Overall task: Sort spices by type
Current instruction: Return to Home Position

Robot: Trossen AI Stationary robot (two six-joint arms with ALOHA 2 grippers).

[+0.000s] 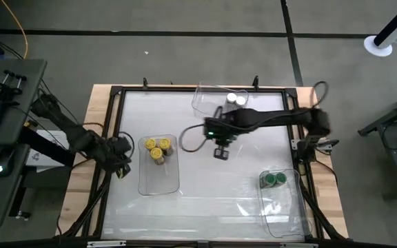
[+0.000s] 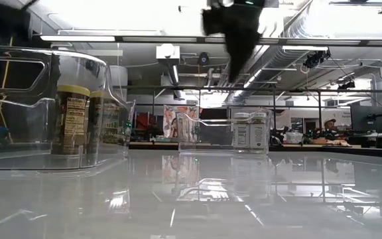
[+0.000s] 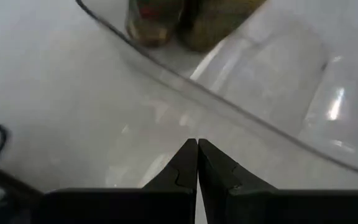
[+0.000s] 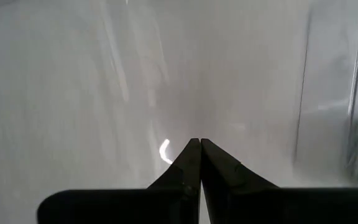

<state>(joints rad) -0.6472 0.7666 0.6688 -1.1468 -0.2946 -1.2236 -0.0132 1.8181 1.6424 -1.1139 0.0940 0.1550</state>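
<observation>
Three yellow-lidded spice jars stand in a clear bin at the table's left. Two white-lidded jars stand in a clear bin at the far middle. Two green-lidded jars stand in a clear bin at the near right. My left gripper is shut and empty, just left of the yellow-lid bin. My right gripper is shut and empty, above the table's middle.
A dark frame borders the white tabletop, with cables along the left side. In the low view the yellow-lidded jars stand at the left and the white-lidded jars farther back. Bare tabletop lies between the three bins.
</observation>
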